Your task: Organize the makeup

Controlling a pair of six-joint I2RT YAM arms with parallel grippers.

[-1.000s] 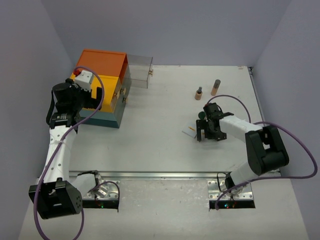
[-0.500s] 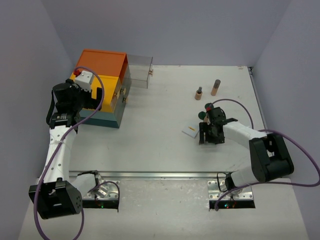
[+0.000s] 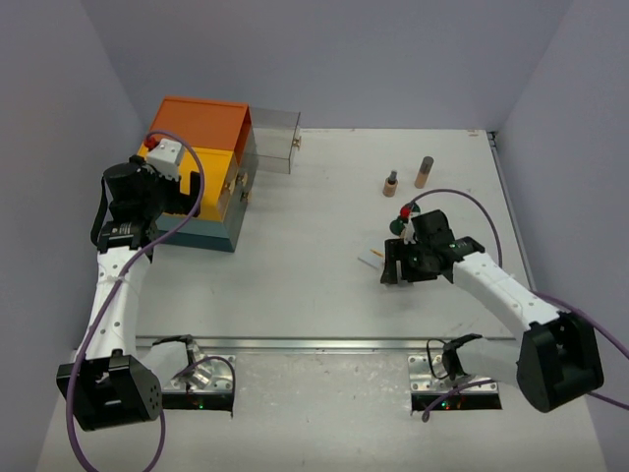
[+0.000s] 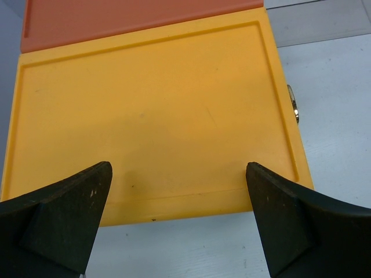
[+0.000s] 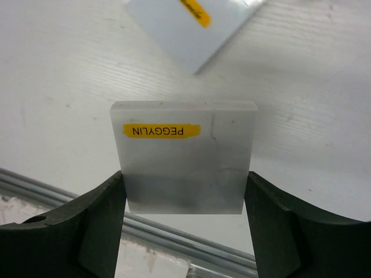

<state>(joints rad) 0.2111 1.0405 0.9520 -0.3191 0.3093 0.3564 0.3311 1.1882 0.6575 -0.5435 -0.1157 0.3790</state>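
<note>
Between the fingers of my right gripper (image 5: 184, 188) there's a flat white square packet (image 5: 184, 153) with a yellow PEGGYLIN label, pinched by its two side edges. That's on the right side of the table (image 3: 295, 256), fairly near my bases. A second packet (image 5: 188, 26) lies flat just beyond it, and the green disc (image 3: 396, 225) plus the tan bottles (image 3: 424, 171) sit further out. So I'd call this the pickup step for packet number one, and the grip looks made. Can't tell if it's clear of the surface yet. Next move as I see it: lift straight up so I don't nudge the second packet, then carry it a long way left to the drawer box (image 3: 197, 177), probably to the clear drawer (image 3: 273, 138) sticking out. My left gripper (image 4: 178, 174) hangs spread wide over the box's yellow top, holding nothing
</note>
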